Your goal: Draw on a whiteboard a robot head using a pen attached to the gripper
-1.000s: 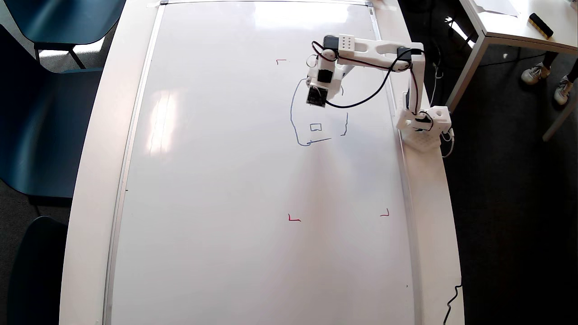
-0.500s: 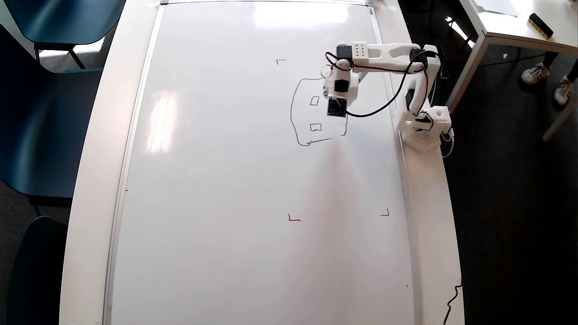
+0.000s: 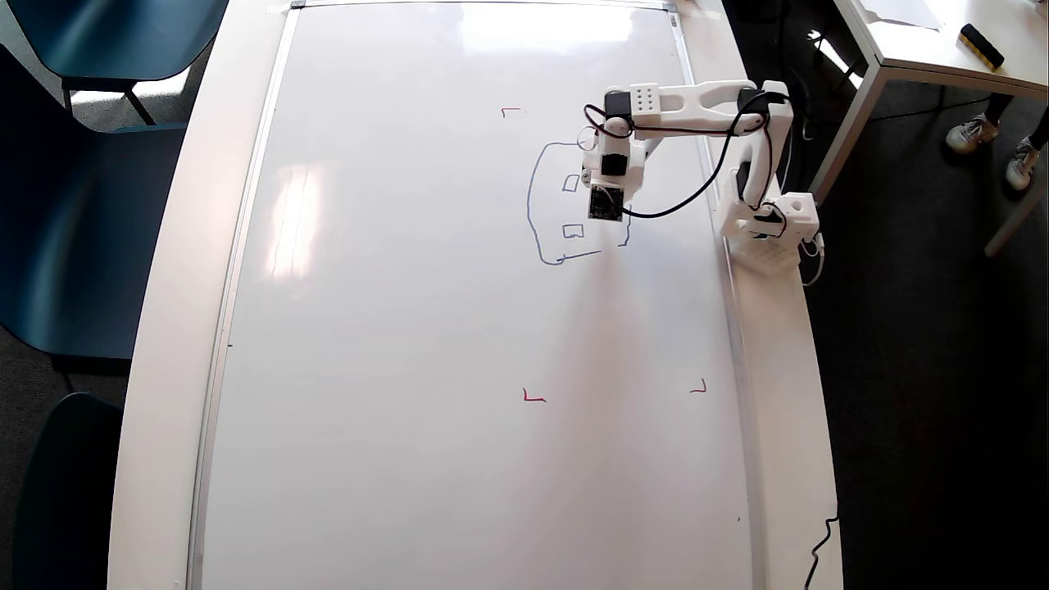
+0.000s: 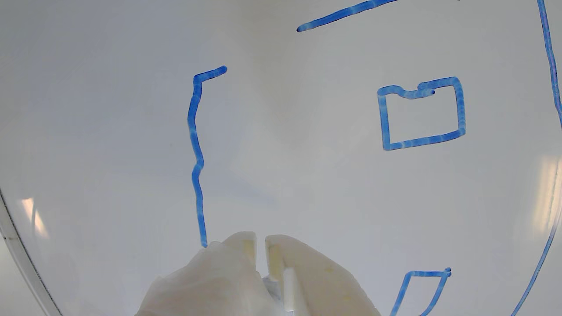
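I see the gripper (image 4: 260, 241) with its tips shut, with nothing clamped between them. The unfinished robot head (image 3: 547, 246) lies around it on the slippery whiteboard (image 3: 410, 328).

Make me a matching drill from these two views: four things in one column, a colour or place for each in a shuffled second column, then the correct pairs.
Column one:
1. robot head
2. corner marks
3. gripper
4. chair

Column two:
A. red, on the whiteboard
B. dark teal, top left of the overhead view
C. blue line sketch
D. white plastic, bottom edge of the wrist view

Pairs: 1-C, 2-A, 3-D, 4-B
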Controlling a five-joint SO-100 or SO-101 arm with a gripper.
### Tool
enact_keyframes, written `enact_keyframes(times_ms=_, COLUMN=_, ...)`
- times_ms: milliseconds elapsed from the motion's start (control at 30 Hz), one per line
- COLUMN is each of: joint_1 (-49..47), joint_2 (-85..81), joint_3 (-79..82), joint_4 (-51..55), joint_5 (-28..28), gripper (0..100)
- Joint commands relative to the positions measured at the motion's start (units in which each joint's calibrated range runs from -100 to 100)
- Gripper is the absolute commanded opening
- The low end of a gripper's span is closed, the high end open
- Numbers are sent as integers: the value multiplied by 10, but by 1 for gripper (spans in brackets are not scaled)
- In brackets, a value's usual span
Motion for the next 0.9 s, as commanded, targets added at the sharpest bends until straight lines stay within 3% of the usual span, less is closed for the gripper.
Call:
enact_keyframes(times_ms=0, joint_1=5, joint_2=1, joint_3=-7, joint_4=-18, joint_5=2, gripper=1)
enact_keyframes(times_ms=867, joint_1=21, joint_2=27, joint_3=42, joint_4=-37, joint_5=15, gripper=1)
